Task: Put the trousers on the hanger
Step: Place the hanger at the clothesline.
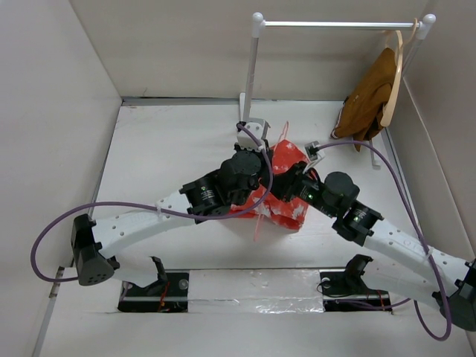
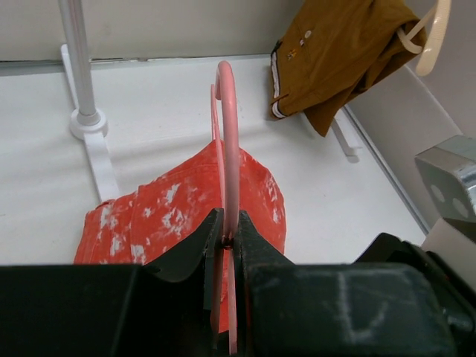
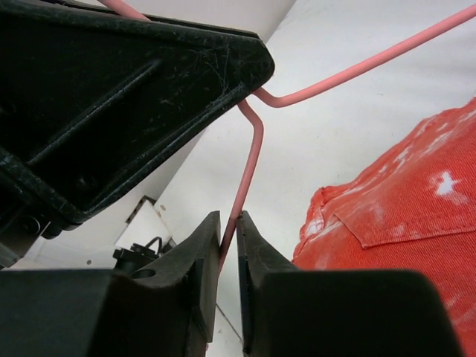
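The red-orange trousers [image 1: 288, 202] with white blotches lie bunched on the white table between the two arms. They also show in the left wrist view [image 2: 178, 212] and the right wrist view [image 3: 401, 216]. The thin pink wire hanger [image 2: 227, 126] stands upright over them, hook end up. My left gripper [image 2: 225, 239] is shut on the hanger's wire just below the hook. My right gripper [image 3: 229, 232] is shut on a lower bend of the hanger [image 3: 251, 160], close under the left gripper's black body [image 3: 111, 97]. In the top view both grippers meet over the trousers, fingertips hidden.
A white clothes rack [image 1: 335, 24] stands at the back, its post [image 2: 78, 67] and foot to the left of the trousers. A brown garment [image 1: 368, 97] hangs on a pale wooden hanger [image 2: 435, 37] at the rack's right end. Walls close in left, right and behind.
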Available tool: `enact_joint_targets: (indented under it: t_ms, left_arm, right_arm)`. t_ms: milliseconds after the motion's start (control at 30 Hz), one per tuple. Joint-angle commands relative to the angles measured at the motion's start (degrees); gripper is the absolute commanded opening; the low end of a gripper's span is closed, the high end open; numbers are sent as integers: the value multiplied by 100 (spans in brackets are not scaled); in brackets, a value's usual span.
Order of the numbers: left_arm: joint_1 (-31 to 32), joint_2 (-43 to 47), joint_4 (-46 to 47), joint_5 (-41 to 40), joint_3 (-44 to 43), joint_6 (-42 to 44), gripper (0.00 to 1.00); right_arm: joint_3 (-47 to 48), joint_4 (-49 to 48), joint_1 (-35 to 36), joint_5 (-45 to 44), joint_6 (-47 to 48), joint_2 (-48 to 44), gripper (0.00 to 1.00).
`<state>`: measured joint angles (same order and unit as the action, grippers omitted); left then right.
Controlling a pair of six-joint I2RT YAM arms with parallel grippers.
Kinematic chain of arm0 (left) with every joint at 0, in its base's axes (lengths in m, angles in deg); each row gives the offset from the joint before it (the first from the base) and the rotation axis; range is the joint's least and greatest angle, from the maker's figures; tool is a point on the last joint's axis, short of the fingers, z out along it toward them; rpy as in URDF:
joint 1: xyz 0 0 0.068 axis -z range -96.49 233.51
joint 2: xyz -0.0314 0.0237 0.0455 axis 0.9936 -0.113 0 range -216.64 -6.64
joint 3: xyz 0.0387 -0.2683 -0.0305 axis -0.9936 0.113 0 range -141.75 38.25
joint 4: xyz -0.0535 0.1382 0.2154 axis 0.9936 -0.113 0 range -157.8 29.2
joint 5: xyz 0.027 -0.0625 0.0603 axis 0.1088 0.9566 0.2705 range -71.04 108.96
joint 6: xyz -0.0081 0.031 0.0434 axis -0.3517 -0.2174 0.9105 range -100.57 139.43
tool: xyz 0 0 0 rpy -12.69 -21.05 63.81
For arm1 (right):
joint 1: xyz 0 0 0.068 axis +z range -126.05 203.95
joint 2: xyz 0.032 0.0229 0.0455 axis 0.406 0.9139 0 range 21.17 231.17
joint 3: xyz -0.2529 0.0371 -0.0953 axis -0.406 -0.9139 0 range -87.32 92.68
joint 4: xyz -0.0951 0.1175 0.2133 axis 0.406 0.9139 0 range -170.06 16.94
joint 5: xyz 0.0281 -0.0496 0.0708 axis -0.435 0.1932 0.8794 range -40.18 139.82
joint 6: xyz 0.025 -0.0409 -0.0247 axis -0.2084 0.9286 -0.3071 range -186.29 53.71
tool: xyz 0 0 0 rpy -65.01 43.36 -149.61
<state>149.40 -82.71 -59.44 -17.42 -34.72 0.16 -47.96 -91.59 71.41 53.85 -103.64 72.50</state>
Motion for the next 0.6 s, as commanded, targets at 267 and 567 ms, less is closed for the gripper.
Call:
enact_joint_targets:
  t_ms: [267,567]
  left_arm:
    - [38,172,1340,342,-403,-165,0]
    - [38,189,1226,96,-664,203,35]
  right_arm:
    - [-42,-596,167,388,-80,141,0]
    - [256,-1273,-368,746,-887,-291,0]
